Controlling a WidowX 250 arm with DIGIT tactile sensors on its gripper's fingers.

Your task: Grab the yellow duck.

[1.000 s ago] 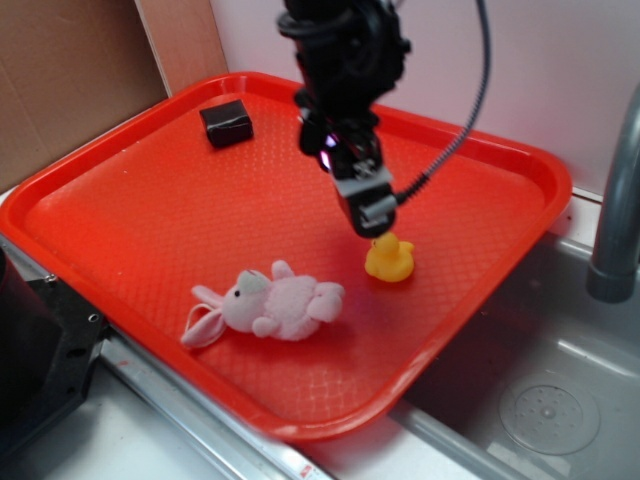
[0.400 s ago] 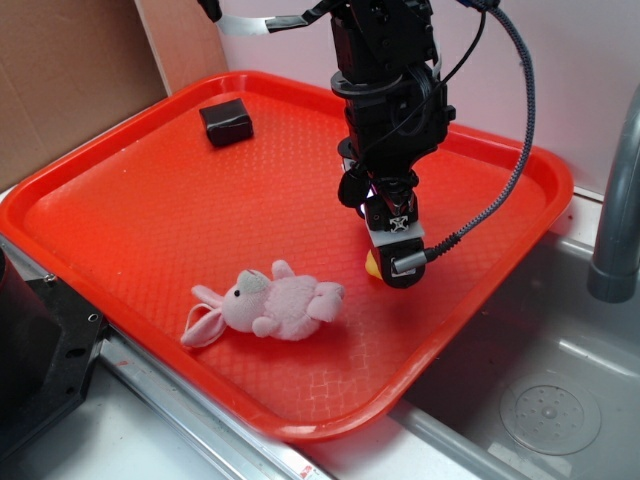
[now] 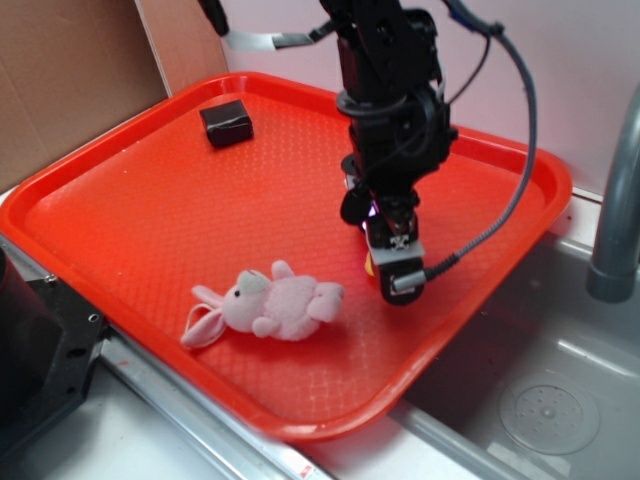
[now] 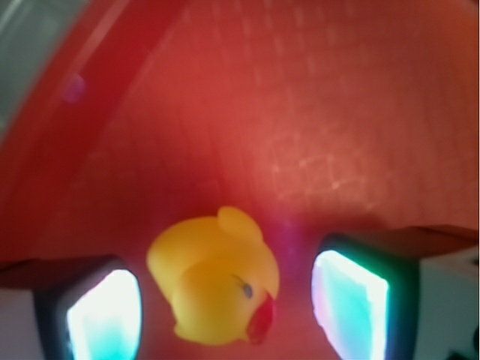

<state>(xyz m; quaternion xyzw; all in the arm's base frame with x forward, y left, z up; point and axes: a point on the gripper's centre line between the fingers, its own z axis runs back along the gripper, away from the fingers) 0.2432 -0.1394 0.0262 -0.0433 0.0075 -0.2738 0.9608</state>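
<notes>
Fingers point(image 4: 105, 319) spread apart, nothing clamped yet: the wrist view shows a lit pad on each side with the yellow duck point(image 4: 217, 285) standing between them, closer to the left-hand pad, a clear gap to the right-hand one. Duck sits upright on the red tray point(image 4: 315, 112), head and orange-red beak turned toward the camera and slightly to the right-hand pad.

Gripper point(image 3: 392, 272) hangs low over the tray, pointing down, straddling the duck. Judged: this stance is the set-up for closing, with the pads brought level with the body so they meet its sides rather than skid off the round head.

Exterior view hides nearly all of the duck (only a sliver of yellow point(image 3: 370, 264) shows at the finger's near-left edge) and cannot settle the jaw gap. It does show what the wrist view misses: pink plush bunny point(image 3: 268, 305) lying well left of the fingers, black block point(image 3: 226, 122) far behind them, sink point(image 3: 550, 400) off right.
</notes>
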